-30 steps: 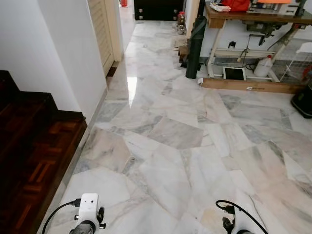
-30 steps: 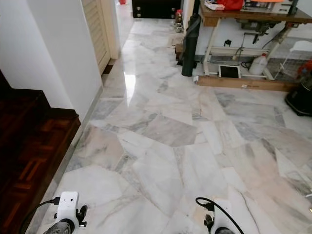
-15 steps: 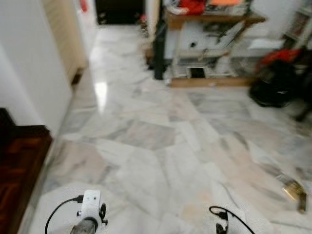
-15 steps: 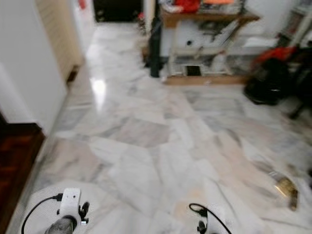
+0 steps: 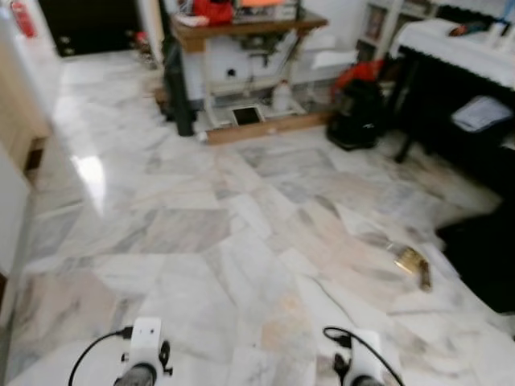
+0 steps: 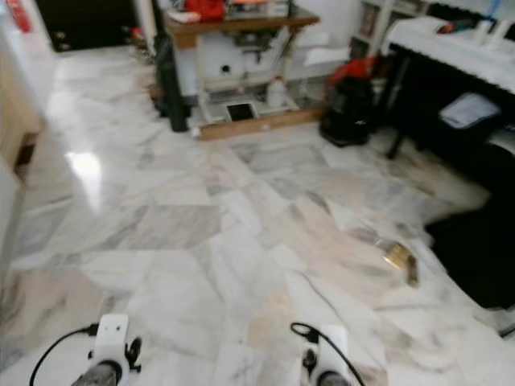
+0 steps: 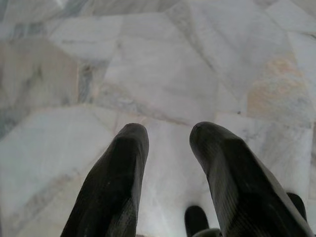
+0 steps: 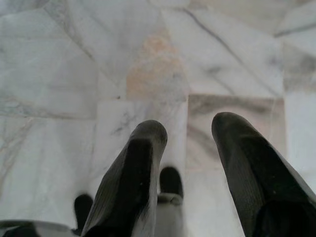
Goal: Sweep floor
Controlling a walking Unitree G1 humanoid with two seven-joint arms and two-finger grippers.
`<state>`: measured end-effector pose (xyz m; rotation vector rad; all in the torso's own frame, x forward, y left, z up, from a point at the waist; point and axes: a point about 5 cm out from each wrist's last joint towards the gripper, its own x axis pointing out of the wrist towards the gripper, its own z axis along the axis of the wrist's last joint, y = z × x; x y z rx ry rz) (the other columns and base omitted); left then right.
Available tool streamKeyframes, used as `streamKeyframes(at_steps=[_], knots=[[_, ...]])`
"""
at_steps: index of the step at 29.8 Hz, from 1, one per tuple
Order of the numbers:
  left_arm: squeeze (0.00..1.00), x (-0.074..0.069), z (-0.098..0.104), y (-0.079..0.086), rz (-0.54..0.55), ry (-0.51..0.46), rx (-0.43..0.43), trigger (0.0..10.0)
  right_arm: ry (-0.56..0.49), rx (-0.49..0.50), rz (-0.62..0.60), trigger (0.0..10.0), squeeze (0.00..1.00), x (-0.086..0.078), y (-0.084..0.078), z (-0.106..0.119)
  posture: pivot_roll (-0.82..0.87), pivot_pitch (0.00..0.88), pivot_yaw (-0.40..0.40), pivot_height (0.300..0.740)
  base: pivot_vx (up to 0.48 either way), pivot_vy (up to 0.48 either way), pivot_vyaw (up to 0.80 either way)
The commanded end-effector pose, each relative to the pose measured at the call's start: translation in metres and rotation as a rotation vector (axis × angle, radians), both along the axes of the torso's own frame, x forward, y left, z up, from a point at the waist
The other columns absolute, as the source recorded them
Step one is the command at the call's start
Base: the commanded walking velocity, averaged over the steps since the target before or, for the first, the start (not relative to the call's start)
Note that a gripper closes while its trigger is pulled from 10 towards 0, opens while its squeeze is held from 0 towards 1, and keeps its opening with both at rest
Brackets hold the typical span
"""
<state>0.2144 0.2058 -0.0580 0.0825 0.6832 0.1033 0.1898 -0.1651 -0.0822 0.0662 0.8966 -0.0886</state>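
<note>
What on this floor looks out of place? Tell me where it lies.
A small brush-like thing, golden with a dark handle, lies flat on the marble floor ahead and to the robot's right, near a dark mass. It is too blurred to identify firmly. Nothing looks spilled.

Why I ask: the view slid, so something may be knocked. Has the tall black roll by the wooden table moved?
No. The black roll still stands just left of the wooden table's left leg; the camera turned right.
</note>
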Motion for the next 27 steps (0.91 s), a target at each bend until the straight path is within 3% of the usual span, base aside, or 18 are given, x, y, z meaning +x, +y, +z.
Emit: streamKeyframes(at_steps=[1,7,10,18,27], knots=[[0.00,-0.001,-0.001,0.000,-0.003,0.007,0.001,10.0,0.002,-0.014,-0.002,10.0,0.00,0.001,-0.003,0.001,-0.03,0.000,0.018,0.740,0.000,0.000,-0.78],[0.00,-0.001,-0.001,-0.001,-0.019,0.010,0.013,10.0,-0.002,-0.021,-0.007,10.0,0.00,0.002,-0.009,0.002,-0.03,0.000,0.018,0.740,0.000,-0.080,-0.78],[0.00,-0.001,-0.001,-0.001,-0.005,0.007,0.004,10.0,-0.003,-0.027,-0.012,10.0,0.00,0.001,-0.016,0.002,-0.03,0.000,0.018,0.740,0.000,-0.480,-0.78],[0.00,-0.001,-0.001,-0.002,-0.018,0.004,0.013,10.0,-0.005,-0.045,-0.022,10.0,0.00,-0.001,-0.040,0.004,-0.03,0.000,0.013,0.740,0.000,-0.043,-0.78],[0.00,-0.002,-0.001,-0.003,-0.020,0.002,0.019,10.0,0.004,-0.045,-0.019,10.0,0.00,-0.004,-0.042,0.003,-0.03,0.000,0.013,0.740,0.000,-0.214,-0.78]])
